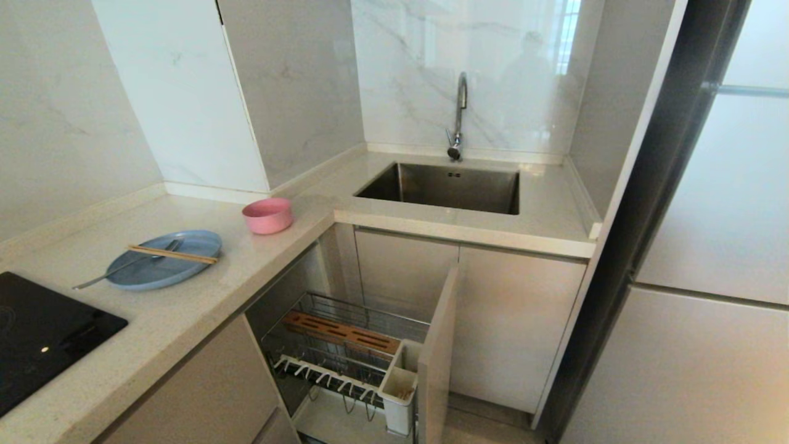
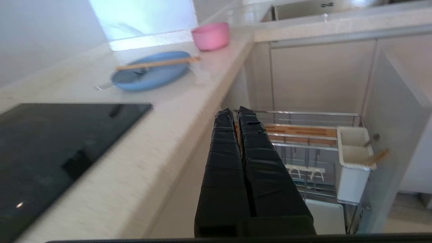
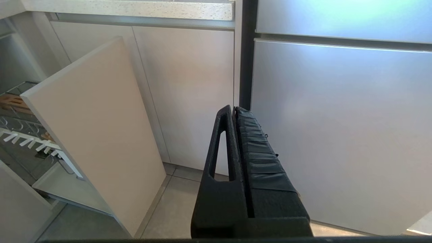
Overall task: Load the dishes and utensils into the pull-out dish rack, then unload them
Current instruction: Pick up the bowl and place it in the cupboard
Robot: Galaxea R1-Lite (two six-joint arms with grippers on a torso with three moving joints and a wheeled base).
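Observation:
On the countertop lies the pale-blue plate (image 1: 191,242) (image 2: 162,75), with the wooden chopsticks (image 1: 172,254) (image 2: 158,63) and the silver fork (image 1: 117,269) across it. The pink bowl (image 1: 267,215) (image 2: 211,35) stands a little further along the counter. The pull-out dish rack (image 1: 363,309) (image 2: 303,114) is drawn out below the counter, with no dishes in it. Neither arm shows in the head view. My left gripper (image 2: 236,111) hangs shut and empty below counter height, before the rack. Low beside the cabinets, my right gripper (image 3: 234,109) is shut and empty.
The rack's beige front panel (image 1: 437,345) (image 3: 94,135) juts into the floor space. White utensil cups (image 1: 399,388) (image 2: 352,152) sit at its front. A black hob (image 1: 43,333), steel sink (image 1: 456,185) with tap (image 1: 459,117), and a tall fridge door (image 3: 337,118) surround the spot.

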